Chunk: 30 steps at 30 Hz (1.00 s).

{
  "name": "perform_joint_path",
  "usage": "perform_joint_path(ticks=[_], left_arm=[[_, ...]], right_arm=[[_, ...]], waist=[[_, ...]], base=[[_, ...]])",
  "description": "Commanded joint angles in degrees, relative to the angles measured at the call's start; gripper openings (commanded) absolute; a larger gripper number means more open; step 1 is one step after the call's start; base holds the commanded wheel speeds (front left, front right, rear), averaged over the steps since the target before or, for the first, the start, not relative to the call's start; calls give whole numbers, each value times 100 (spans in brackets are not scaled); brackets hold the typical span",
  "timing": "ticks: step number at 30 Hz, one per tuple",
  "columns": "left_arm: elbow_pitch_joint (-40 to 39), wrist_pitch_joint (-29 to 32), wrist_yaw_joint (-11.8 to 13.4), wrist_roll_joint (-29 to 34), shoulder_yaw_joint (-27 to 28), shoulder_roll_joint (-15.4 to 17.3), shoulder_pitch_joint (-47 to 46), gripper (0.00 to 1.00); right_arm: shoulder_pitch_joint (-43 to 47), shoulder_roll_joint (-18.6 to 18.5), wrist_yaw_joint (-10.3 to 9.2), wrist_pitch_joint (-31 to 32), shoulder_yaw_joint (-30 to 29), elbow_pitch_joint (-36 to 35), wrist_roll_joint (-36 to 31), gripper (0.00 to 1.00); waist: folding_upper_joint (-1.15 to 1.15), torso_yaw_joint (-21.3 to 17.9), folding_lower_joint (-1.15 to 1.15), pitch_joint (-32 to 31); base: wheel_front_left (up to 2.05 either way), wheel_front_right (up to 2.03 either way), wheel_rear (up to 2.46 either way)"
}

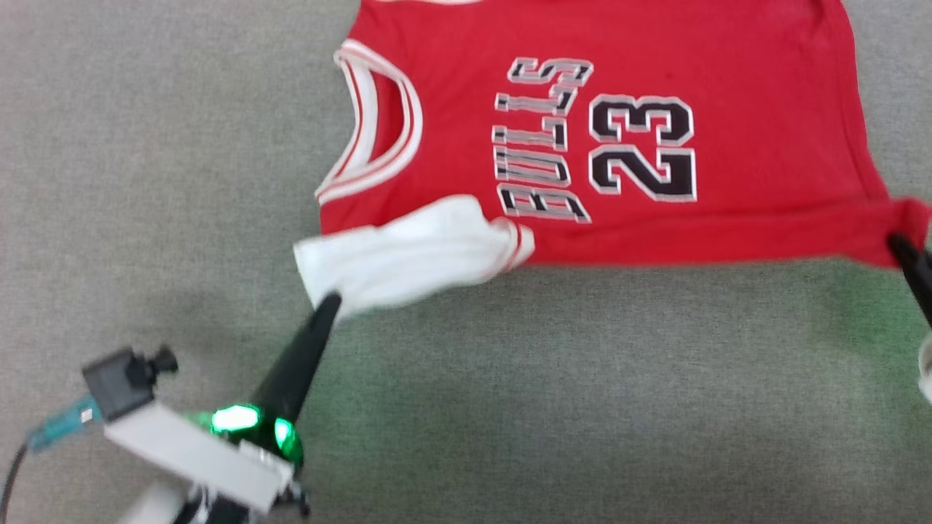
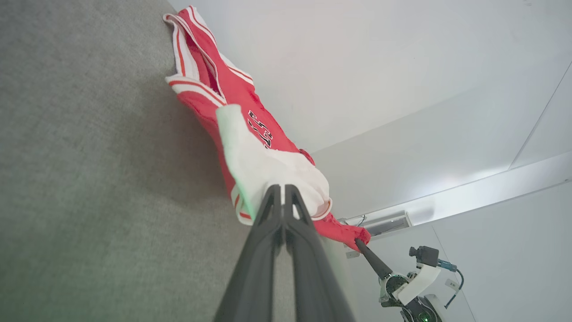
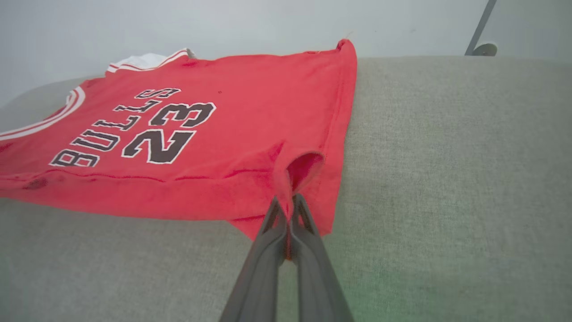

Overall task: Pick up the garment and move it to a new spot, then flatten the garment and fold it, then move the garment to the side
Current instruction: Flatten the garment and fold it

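"Two end effectors hold the garment [image 1: 728, 109], yes?" asks the first.

"Yes," says the second. "The left end effector [image 1: 329, 304] is at the lower left of the head view. Its fingers are pressed tight together on the tip of the white sleeve [image 1: 408, 255]. The right end effector [image 1: 897, 244] is at the right edge, closed tight on the red bottom corner."

"Where is the garment?"

"It lies on the gray bench [image 1: 145, 182], in the upper middle and right of the head view. The front side is up, with the number showing. Most of it is flat. The near edge is pulled into a line between the two pinches."

"What can go wrong?"

"Each pinch has just a little bit of cloth. If the arms pull apart too hard, I think a corner can slip out, and that side drops."

"Anything else?"

"The sleeve is soft and loose. If the left side lifts by the sleeve, the sleeve may stretch long while the red body lags and bunches up. If one arm goes faster than the other, the garment can twist and get wrinkles. The far edge may also drag on the bench and fold under."
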Motion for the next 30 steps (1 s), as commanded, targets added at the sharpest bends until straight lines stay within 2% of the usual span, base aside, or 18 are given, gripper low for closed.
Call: perform_joint_path(ticks=[1, 6, 8, 11, 14, 21, 30], left_arm=[[-129, -51, -22, 38, 17, 44, 201, 0], [-757, -262, -22, 206, 199, 266, 1037, 0], [-1082, -325, -22, 342, 356, 333, 1439, 0], [-1285, -339, -22, 449, 482, 310, 1514, 0], [-1264, -212, -13, 537, 430, 303, 1206, 0], [-611, 419, 7, 375, 383, 137, -241, 0], [1025, 825, -15, 233, 371, -267, -1911, 0]], right_arm=[[247, 73, -4, 82, -168, -164, -33, 0], [1230, 359, -4, 520, -759, -1036, -267, 0], [1697, 589, -4, 751, -1161, -1525, -371, 0], [1892, 822, -4, 949, -1457, -1883, -429, 0], [1677, 948, -4, 1039, -1508, -2008, -475, 0], [703, 926, -4, 1172, -1204, -1440, -431, 0], [-297, 1047, -4, 1058, -988, -404, -385, 0]], waist=[[0, -11, 0, -34], [0, -42, 0, -28], [0, -35, 0, 18], [0, -31, 0, 41], [0, -43, 0, 7], [0, -122, 0, -1], [0, -240, 0, 329]], base=[[0, 0, 0], [0, 0, 0], [0, 0, 0], [0, 0, 0], [0, 0, 0], [0, 0, 0], [0, 0, 0]])
